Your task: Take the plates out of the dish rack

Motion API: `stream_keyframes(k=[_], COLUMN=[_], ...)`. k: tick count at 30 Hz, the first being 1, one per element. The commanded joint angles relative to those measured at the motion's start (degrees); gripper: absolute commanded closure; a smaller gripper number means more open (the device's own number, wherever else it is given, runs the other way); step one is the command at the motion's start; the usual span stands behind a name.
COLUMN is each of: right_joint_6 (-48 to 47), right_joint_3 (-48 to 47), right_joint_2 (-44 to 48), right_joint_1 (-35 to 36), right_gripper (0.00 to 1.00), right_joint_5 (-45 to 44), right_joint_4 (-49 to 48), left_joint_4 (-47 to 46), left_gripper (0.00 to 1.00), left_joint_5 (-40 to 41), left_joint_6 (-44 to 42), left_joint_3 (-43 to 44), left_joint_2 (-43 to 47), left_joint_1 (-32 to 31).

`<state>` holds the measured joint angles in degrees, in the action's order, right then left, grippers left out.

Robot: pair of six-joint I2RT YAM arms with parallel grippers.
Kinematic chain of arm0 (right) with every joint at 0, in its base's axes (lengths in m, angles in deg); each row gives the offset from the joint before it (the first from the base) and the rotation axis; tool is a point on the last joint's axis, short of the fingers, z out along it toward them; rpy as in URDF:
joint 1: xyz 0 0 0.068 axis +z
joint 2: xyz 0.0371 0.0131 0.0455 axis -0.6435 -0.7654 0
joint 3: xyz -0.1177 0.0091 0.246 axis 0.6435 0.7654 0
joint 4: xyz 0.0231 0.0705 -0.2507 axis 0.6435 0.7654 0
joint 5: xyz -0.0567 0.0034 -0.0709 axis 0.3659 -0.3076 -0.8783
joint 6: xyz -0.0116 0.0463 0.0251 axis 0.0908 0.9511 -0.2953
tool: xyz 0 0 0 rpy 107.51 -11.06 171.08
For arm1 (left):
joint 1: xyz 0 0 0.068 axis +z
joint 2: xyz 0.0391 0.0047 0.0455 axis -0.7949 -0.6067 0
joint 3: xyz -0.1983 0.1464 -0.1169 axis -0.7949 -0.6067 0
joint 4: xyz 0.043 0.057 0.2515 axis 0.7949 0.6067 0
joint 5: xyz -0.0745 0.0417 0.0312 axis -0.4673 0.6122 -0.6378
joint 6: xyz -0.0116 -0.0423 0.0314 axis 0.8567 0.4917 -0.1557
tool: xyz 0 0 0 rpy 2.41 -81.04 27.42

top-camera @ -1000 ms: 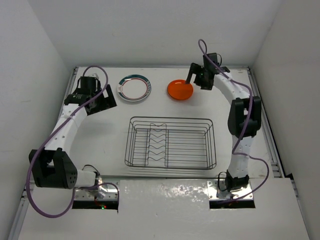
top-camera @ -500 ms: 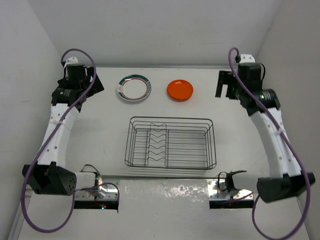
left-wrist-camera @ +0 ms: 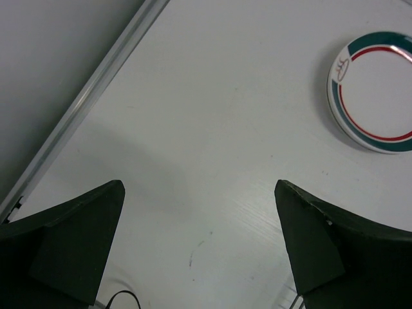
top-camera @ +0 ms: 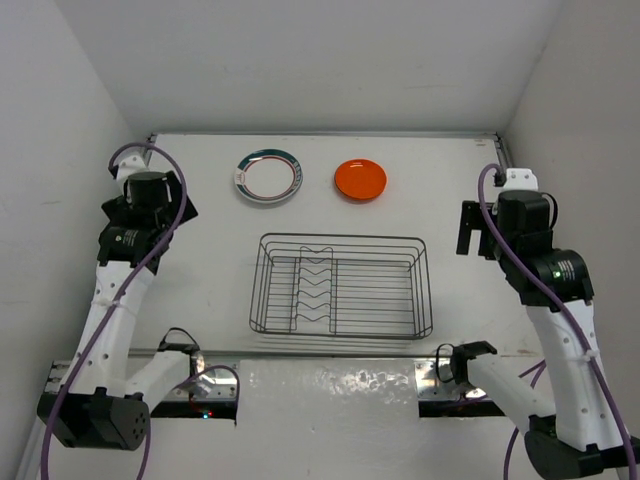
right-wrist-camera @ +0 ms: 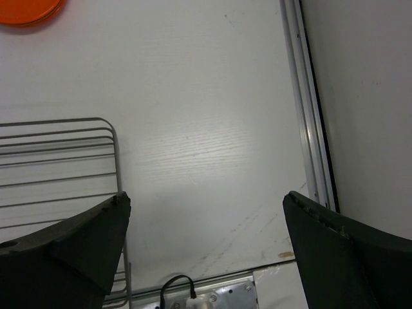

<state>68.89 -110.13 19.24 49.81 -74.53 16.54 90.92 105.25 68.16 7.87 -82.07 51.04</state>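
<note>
Down at 6 o'clock the two bases sit bolted at the near edge of the surface [top-camera: 220, 240], and both arms are raised and swung out wide. The left arm [top-camera: 118, 285] climbs the 9 o'clock side with a purple cable [top-camera: 150, 245] looping along it. Its wrist view shows the jaws spread wide apart with only bare surface between them, gripping nothing. Over at 3 o'clock the right arm [top-camera: 565, 300] mirrors it. Its jaws are also fully parted and hold nothing, looking down at the strip of surface between the rack and the metal rail [right-wrist-camera: 302, 103] along the right edge.

In the middle sits the dish rack [top-camera: 340, 237], square to the surface, its zigzag dividers running near to far through the left half. One corner of the rack [right-wrist-camera: 64, 121] shows in the right wrist view, at 9 o'clock, partly hidden behind the left jaw.

Farther on are the plates. The white plate with the teal and red ring [top-camera: 267, 177] lies flat on the surface at about 11 o'clock from the rack, and it shows at 2 o'clock in the left wrist view [left-wrist-camera: 376, 90]. The orange plate [top-camera: 360, 179] lies flat near it at roughly 12 o'clock, apart from it, and just peeks in at the top left of the right wrist view [right-wrist-camera: 26, 9].
</note>
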Motion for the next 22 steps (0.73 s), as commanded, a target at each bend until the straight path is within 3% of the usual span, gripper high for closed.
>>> stream_keyframes(k=[1,22], right_joint_6=[-0.7,-0.6], right_joint_3=[1.6,4.0], right_joint_2=[-0.1,0.4], right_joint_1=[0.5,0.5], right_gripper=[0.01,0.01], right_joint_5=[-1.8,-1.1], right_joint_4=[0.0,-3.4], left_joint_4=[-0.2,-0.3], left_gripper=[0.00,0.00], left_joint_5=[1.5,1.7], left_joint_6=[0.8,0.8], left_joint_3=[0.0,1.2], left_joint_2=[1.2,0.9], left_joint_1=[-0.9,-2.0])
